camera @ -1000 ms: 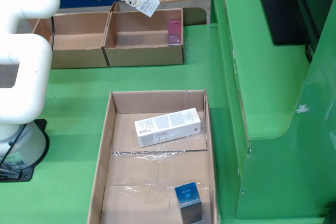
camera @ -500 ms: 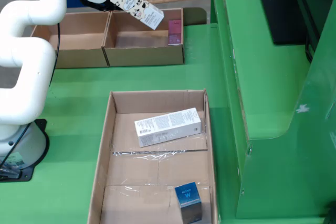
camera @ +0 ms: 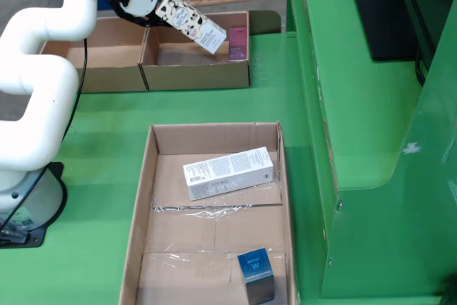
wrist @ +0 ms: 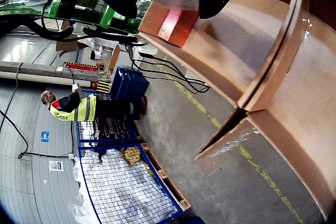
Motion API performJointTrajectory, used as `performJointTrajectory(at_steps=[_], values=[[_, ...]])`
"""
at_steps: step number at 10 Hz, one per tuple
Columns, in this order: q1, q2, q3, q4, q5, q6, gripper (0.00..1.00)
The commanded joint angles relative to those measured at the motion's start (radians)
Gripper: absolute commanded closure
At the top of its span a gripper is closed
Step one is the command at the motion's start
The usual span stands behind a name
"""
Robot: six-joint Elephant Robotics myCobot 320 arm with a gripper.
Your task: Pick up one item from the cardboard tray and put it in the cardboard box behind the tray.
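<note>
Side view: tool (camera: 166,6) pinching a patterned white carton (camera: 191,21), held tilted above the far cardboard box (camera: 196,73), w/ a pink pack (camera: 238,43) at its right end. Near tray (camera: 143,198) has a long white box (camera: 228,172) & small blue box (camera: 256,273) on green bench (camera: 107,133).

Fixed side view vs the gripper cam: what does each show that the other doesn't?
Only the side view: the front tray with a long white box and a small blue box, plus the white arm. Only the gripper view: a person in a hi-vis vest and a blue wire cage. Both: the held patterned carton, the rear cardboard box and the pink box inside it.
</note>
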Motion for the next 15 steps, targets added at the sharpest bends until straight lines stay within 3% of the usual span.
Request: performJointTrajectory(at_steps=[1,14,15], values=[[0.000,-0.009,0.029,0.012,-0.013,0.000,1.00],[0.003,-0.038,0.029,0.012,-0.013,-0.083,1.00],[0.003,-0.038,0.029,0.012,-0.013,-0.084,0.90]])
